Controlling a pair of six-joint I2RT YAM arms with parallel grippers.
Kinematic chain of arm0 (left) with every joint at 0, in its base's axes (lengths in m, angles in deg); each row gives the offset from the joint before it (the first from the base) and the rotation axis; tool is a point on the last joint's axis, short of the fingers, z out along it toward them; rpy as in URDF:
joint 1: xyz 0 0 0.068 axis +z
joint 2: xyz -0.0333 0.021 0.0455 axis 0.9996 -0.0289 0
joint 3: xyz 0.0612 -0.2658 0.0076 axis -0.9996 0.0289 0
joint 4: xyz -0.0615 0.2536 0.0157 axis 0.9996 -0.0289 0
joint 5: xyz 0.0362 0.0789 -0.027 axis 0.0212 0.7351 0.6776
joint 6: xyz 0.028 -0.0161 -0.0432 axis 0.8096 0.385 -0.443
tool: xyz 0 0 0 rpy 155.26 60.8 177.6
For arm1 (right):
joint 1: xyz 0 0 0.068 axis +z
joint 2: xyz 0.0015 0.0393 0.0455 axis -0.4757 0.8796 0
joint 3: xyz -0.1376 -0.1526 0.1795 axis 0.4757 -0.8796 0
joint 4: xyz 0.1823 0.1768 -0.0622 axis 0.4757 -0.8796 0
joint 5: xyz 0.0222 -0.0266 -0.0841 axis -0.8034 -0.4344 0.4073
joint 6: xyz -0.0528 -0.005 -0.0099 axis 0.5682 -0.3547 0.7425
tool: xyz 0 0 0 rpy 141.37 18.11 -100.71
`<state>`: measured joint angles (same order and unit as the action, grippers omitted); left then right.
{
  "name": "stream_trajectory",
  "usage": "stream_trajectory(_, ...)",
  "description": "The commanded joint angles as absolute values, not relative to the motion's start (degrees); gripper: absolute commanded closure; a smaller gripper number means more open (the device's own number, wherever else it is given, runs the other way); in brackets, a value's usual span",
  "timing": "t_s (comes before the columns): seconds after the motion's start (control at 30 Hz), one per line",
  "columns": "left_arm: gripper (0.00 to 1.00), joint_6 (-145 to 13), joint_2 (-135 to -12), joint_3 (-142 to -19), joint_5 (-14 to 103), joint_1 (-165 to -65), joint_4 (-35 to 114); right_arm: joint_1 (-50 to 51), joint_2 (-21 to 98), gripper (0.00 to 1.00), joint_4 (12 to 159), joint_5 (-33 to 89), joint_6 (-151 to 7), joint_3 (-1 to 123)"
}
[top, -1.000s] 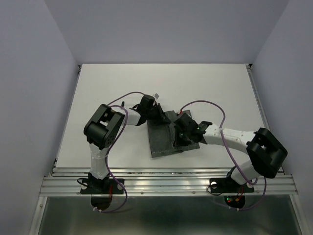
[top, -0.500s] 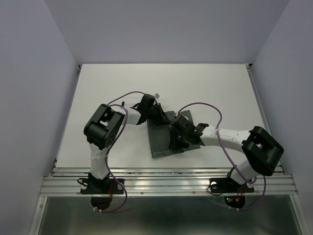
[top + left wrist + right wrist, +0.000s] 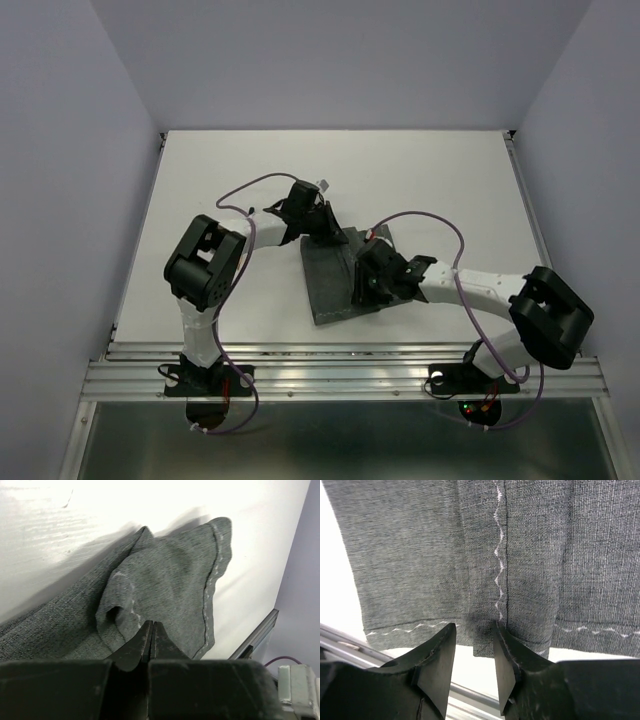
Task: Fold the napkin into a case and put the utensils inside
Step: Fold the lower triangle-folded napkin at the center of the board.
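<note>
Since a second ago our right gripper has let go and opened about halfway, and that arm has hardly moved. It holds nothing now. Our left gripper has moved only a little and sits at the middle of the napkin's far edge. Its fingers are pressed together, and the cloth bunches up at their tips, so it looks like they pinch a bit of it.

The napkin lies partly folded in the middle of the table, nearer the near edge than the far one. We see no utensils in any view.

One fold with a zigzag stitch runs straight away from the right fingers, from the near hem toward the far edge. Its near end sits right between the two open fingers. So we think the right arm is the closer one for grabbing this fold next.
</note>
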<state>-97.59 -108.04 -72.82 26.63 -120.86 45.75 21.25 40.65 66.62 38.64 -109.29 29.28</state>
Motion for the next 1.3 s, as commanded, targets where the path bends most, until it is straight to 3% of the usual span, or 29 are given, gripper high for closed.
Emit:
stream_trajectory(0.0, 0.94, -94.5, -104.2, -76.3, 27.6, -120.7, 43.1, 21.7, 35.9, 0.6, 66.4, 39.6, -110.0, 29.1)
stream_trajectory(0.23, 1.0, -94.1, -106.9, -77.8, 27.6, -120.8, 42.5, 21.7, 30.5, 0.71, 64.3, 47.6, -113.2, 28.4)
stream_trajectory(0.37, 1.0, -93.3, -108.7, -79.3, 28.2, -120.8, 41.3, 21.7, 31.7, 0.83, 63.2, 50.2, -115.8, 27.9)
stream_trajectory(0.53, 1.0, -92.2, -110.7, -81.2, 29.5, -120.8, 39.5, 21.7, 34.4, 0.92, 63.1, 50.4, -117.7, 27.6)
stream_trajectory(0.87, 1.0, -91.2, -115.2, -85.0, 30.5, -120.2, 37.9, 21.7, 40.3, 0.98, 66.9, 46.2, -117.2, 23.7)
stream_trajectory(1.13, 1.0, -90.3, -112.5, -84.7, 29.6, -120.1, 37.6, 21.7, 29.1, 0.98, 62.7, 53.6, -117.3, 25.0)
stream_trajectory(1.27, 1.0, -89.8, -110.2, -84.7, 30.5, -120.0, 37.2, 21.7, 29.1, 0.98, 61.0, 54.5, -117.4, 25.7)
